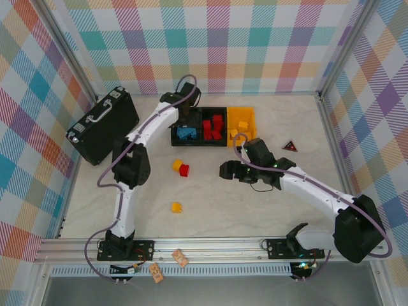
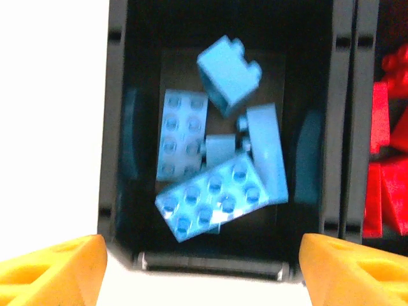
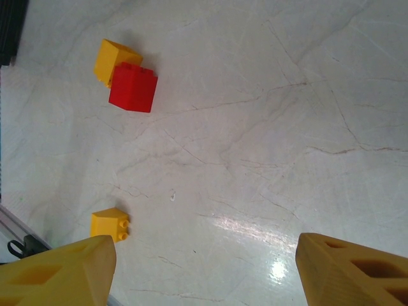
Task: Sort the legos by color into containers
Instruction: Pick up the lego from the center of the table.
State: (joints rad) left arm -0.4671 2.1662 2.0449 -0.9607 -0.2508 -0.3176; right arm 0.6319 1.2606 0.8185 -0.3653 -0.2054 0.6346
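Three joined containers stand at the back middle: a black bin [image 1: 186,135] with blue legos [image 2: 210,197], a black bin [image 1: 213,127] with red legos [image 2: 389,159], and a yellow-orange bin [image 1: 242,120] with yellow ones. My left gripper [image 1: 185,113] [image 2: 204,274] hangs open over the blue bin, with nothing between its fingers. My right gripper [image 1: 228,171] [image 3: 204,274] is open and empty above bare table. Loose on the table lie a yellow lego [image 1: 177,164] [image 3: 115,59] touching a red lego [image 1: 185,170] [image 3: 132,88], and another yellow lego [image 1: 176,207] [image 3: 109,224] nearer the front.
A black briefcase [image 1: 105,124] with a silver handle lies at the back left. A small dark triangle [image 1: 291,145] with a red centre sits right of the bins. A metal rail [image 1: 210,245] runs along the near edge.
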